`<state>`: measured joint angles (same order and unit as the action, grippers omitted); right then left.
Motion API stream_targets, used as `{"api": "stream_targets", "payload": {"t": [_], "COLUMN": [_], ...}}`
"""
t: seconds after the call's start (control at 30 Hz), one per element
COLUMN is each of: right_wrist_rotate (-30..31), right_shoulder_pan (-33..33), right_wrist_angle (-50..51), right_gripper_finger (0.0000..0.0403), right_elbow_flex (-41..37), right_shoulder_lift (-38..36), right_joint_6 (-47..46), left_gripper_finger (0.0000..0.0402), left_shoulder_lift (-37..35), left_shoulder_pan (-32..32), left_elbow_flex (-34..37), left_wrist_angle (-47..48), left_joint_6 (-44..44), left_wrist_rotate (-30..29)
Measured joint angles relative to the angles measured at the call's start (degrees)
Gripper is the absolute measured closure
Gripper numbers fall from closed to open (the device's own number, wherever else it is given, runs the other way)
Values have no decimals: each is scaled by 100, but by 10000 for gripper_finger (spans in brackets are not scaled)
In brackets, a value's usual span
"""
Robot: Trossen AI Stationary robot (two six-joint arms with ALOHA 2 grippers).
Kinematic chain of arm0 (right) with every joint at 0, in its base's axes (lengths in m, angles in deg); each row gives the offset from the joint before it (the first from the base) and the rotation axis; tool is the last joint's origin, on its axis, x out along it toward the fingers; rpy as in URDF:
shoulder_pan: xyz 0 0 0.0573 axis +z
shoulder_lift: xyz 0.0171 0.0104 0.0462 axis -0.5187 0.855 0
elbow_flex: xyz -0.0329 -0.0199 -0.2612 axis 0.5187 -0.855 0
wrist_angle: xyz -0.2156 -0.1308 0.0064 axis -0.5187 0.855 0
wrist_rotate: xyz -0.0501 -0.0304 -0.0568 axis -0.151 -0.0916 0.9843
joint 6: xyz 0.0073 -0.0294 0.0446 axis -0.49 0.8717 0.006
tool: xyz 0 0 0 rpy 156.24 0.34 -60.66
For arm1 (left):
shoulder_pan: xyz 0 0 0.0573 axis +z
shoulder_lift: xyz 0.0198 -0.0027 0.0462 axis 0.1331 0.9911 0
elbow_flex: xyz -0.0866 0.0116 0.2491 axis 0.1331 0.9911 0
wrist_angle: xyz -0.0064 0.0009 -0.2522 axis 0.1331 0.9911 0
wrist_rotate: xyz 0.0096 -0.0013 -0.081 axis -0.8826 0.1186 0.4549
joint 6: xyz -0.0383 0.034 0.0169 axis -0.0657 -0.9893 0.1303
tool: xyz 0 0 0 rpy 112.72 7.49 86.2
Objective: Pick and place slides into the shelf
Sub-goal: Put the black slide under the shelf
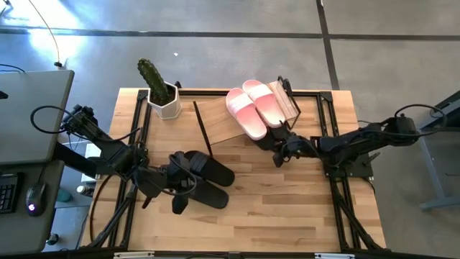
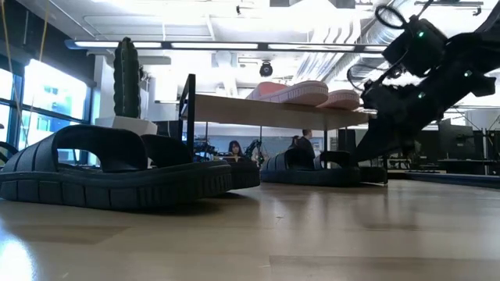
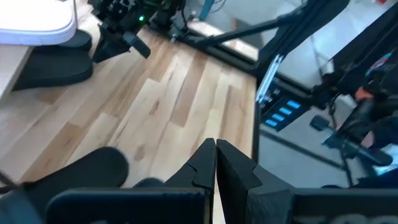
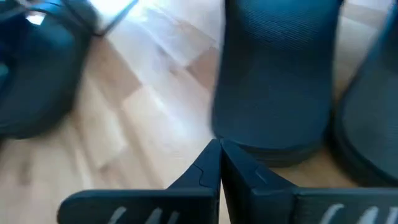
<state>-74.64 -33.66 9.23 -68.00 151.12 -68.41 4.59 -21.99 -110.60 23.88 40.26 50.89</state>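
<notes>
I see my right gripper (image 1: pixel 279 154) closed and empty; a black slide (image 4: pixel 273 81) lies directly ahead of its jaws under the shelf (image 1: pixel 215 119). My left gripper (image 1: pixel 177 194), also closed, is beside another black pair (image 1: pixel 205 176).

The high view looks straight down on the whole table (image 1: pixel 287 208); the low view sits at tabletop level, very close behind a black slide (image 2: pixel 109 176), facing the shelf (image 2: pixel 273 105). The right wrist view hovers low, the left one higher, both showing black slides (image 1: pixel 255 108).
</notes>
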Motion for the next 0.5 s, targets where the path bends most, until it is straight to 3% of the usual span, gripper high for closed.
{"api": "stream_targets", "payload": {"t": [0.17,0.3,0.5], "right_wrist_rotate": [-71,-596,-876], "right_shoulder_pan": [248,472,866], "right_wrist_angle": [20,27,82], "right_gripper_finger": [403,403,403], "right_elbow_flex": [0,4,4], "right_shoulder_lift": [-479,-1015,-1838], "right_joint_6": [93,252,354], "left_gripper_finger": [399,399,399], "left_shoulder_lift": [0,82,307], "left_shoulder_pan": [0,1,-7], "left_elbow_flex": [0,0,-4], "left_wrist_angle": [-289,-868,-3011], "left_joint_6": [317,787,18], "left_wrist_rotate": [0,58,946]}}
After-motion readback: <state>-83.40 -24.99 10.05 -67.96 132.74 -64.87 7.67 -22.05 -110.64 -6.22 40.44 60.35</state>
